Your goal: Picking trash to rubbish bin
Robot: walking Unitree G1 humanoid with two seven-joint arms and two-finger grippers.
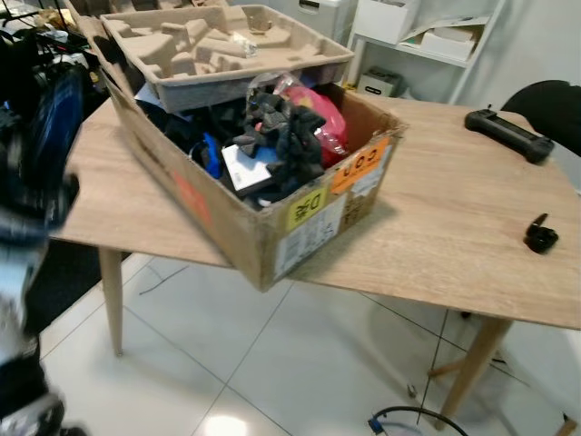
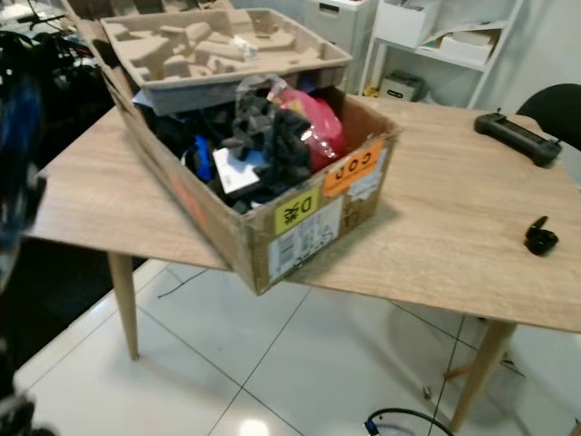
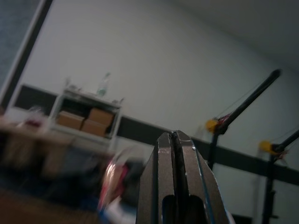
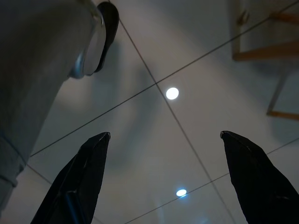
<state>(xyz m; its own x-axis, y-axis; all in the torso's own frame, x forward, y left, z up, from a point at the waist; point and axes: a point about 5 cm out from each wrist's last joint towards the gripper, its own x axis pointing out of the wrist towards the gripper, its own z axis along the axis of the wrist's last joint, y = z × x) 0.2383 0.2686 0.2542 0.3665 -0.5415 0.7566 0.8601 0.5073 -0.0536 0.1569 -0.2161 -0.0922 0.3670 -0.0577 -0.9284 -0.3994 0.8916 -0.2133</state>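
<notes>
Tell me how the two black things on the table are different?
The controller is long and flat, lying farther back on the table. The earbud case is smaller and rounder, with a part sticking up, and sits nearer the front edge. Both are black and lie apart from the box.

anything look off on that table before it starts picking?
Yes. The cardboard box sits skewed on the wooden table, its near corner jutting past the front edge over the floor. It is heaped with clutter, and a moulded pulp tray rests tilted across its far rim. It looks liable to tip if nudged.
</notes>
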